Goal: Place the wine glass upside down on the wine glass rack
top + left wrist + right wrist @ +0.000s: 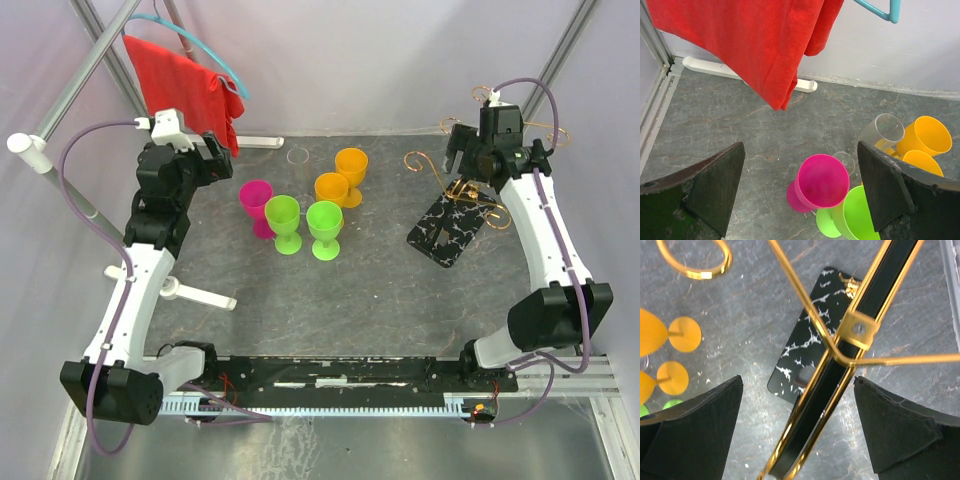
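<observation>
Early going, nothing picked up yet. The thin gold wire wine glass rack [452, 228], w/ black white-veined base, sits on the grey marbled desk [330, 300]. Right claw [799, 382] gapes wide astride the rack's central post, apparently not gripping it. Well left of the rack is a cluster: two orange plastic goblets [351, 163], two green plastic goblets [283, 214], a pink plastic goblet [256, 196] and a clear wine glass [885, 131]. Left claw [801, 150] hovers beyond the pink one, farthest from the rack, spread wide & empty. Which glass is meant, can't tell. Next, prob.: left claw drops onto a glass, closes, inverts it and carries it rack-ward.
</observation>
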